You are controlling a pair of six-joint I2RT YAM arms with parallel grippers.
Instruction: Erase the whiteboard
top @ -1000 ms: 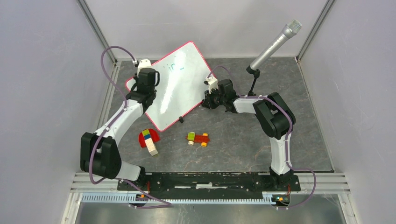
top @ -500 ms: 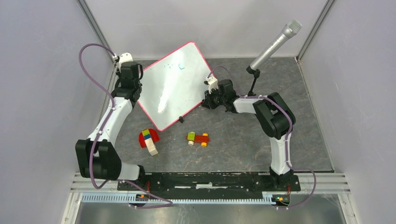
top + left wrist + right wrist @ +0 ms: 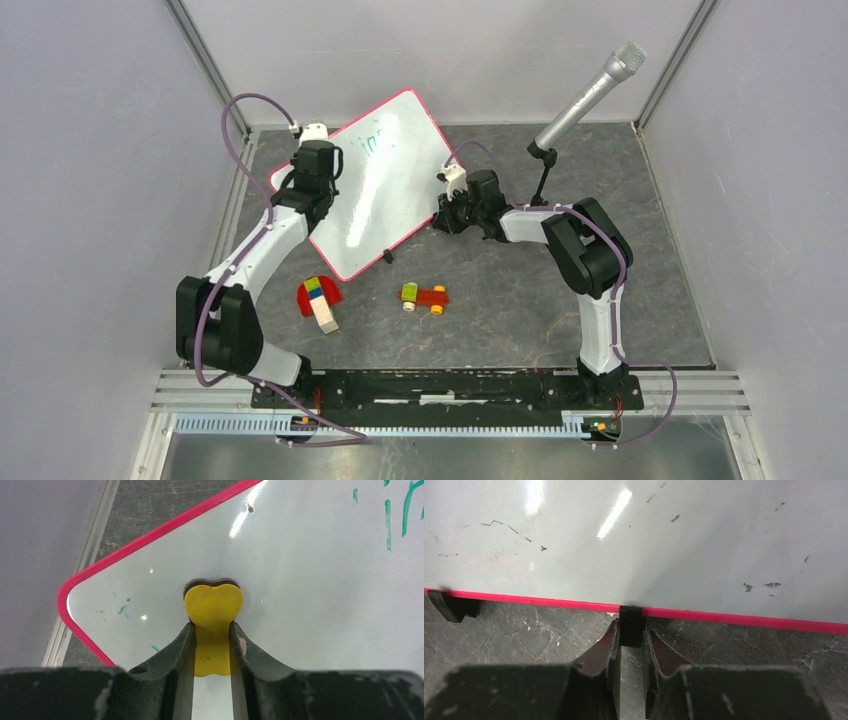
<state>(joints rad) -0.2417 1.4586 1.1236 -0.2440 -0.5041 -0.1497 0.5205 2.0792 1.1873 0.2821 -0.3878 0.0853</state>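
On glossy pink-rimmed whiteboard point(image 3: 385, 180), left pincer point(image 3: 212, 626) pinching yellow lobed eraser point(image 3: 214, 600), right pincer point(image 3: 630, 630) clamping black clip point(image 3: 630, 619).

Left fingers point(image 3: 172, 652) clamp yellow eraser point(image 3: 213, 611) against whiteboard point(image 3: 320, 585), near corner.

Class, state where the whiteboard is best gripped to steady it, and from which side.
On the whiteboard, the black clip foot at its pink rim, approached edge-on from off the board. The foot juts out, narrow enough to pinch; the right gripper clamps it so.
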